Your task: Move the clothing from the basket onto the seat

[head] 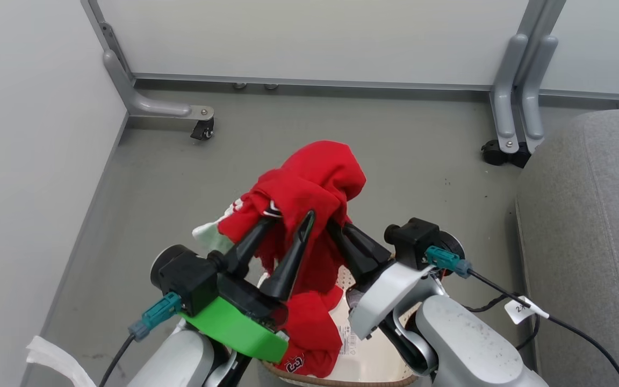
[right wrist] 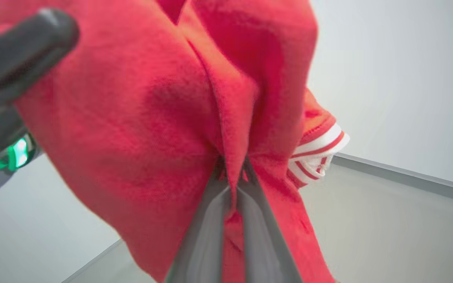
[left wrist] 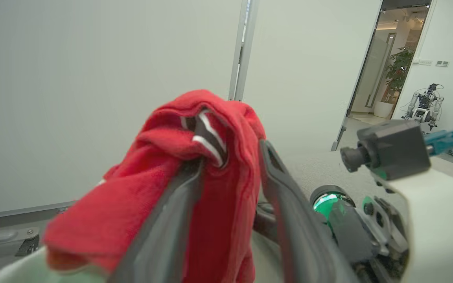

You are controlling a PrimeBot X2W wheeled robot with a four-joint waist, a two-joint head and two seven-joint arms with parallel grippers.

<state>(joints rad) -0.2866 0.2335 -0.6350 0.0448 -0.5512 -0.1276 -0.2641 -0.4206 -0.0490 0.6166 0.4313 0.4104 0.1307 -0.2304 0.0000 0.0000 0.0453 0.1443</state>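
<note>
Clothing (head: pixel 309 177) was held up above the basket (head: pixel 336 382), clear of its rim, with a red tail hanging down into it. Right gripper (right wrist: pixel 232 184): fingers together, clamped on a vertical fold of the red fabric, with striped white trim showing just beside the pinch. Left gripper (head: pixel 290 217): fingers apart, a hank of cloth bunched between them and hooked over one tip. I could not tell whether they pressed on it. I judged the fabric light, soft and limp. It sagged wherever unsupported, so a thin pinch could slide off while a thick fold or the trimmed hem should hold better, and I would take it there. Basket contents: more red cloth with a small dark-and-white logo (head: pixel 294 364) lay low against the left wall. I could not tell whether that was the hanging tail of the same piece or a second garment. Beside it were bare perforated floor and a barcode sticker (head: pixel 348 341). The seat (head: pixel 583 242) lay to the robot's right, well apart from the cloth, with nothing on the part in view. Risk noted: the trailing end could snag the rim during the carry across.
</note>
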